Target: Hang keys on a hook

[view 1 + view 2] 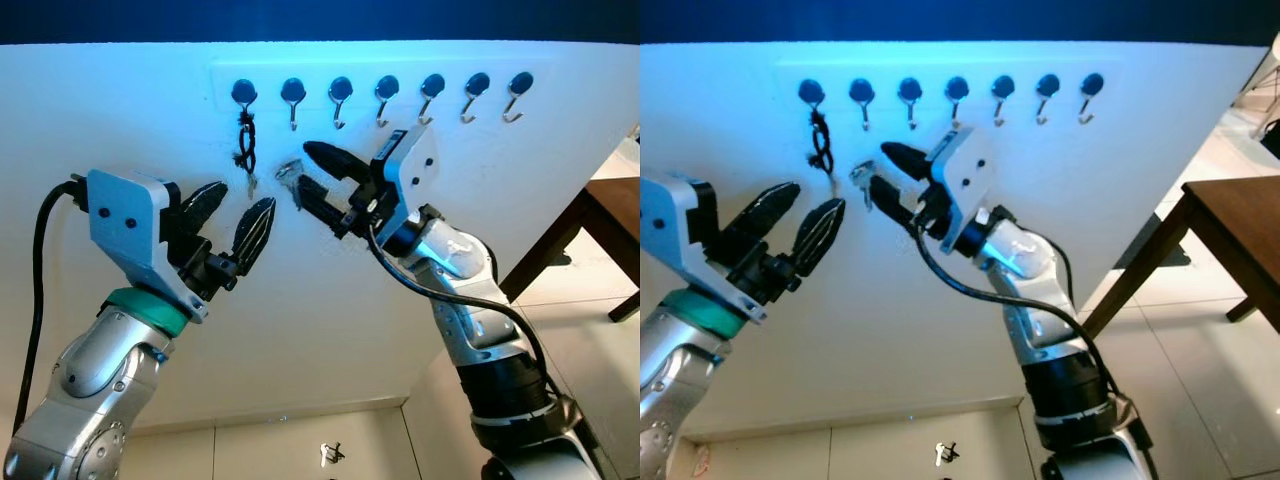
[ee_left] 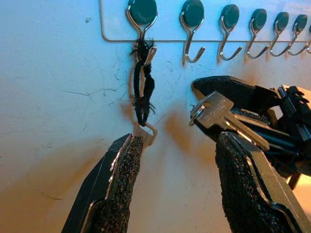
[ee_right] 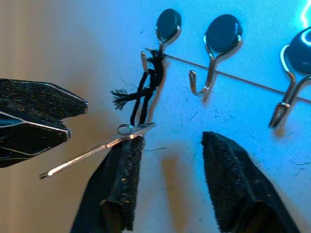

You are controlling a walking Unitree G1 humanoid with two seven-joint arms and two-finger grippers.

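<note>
The black cord (image 1: 244, 143) already hangs on the leftmost hook (image 1: 243, 95). The right tool (image 1: 312, 177), fingers spread, touches the key (image 1: 289, 171); the left tool (image 1: 229, 218) gapes empty. Next: withdraw without snagging.

1. Left eye view: from the head, facing a white wall (image 1: 120, 110) from fairly near, angled down, with a row of hooks (image 1: 385, 95) near the top; both arms raised in front, floor along the bottom.
2. Right eye view: same scene from slightly to the right; row of hooks shifted left, more of a brown table (image 1: 1230, 225) at far right.
3. Left wrist view: along the left gripper (image 2: 177, 179), very near the wall, aimed at the leftmost hook (image 2: 142, 17) and black cord (image 2: 143, 87).
4. Right wrist view: along the right gripper (image 3: 170, 184), equally near, same hook (image 3: 167, 26) and cord (image 3: 146, 90).
5. Shared by all four: left end of the hook row, cord, key (image 2: 223, 119).
</note>
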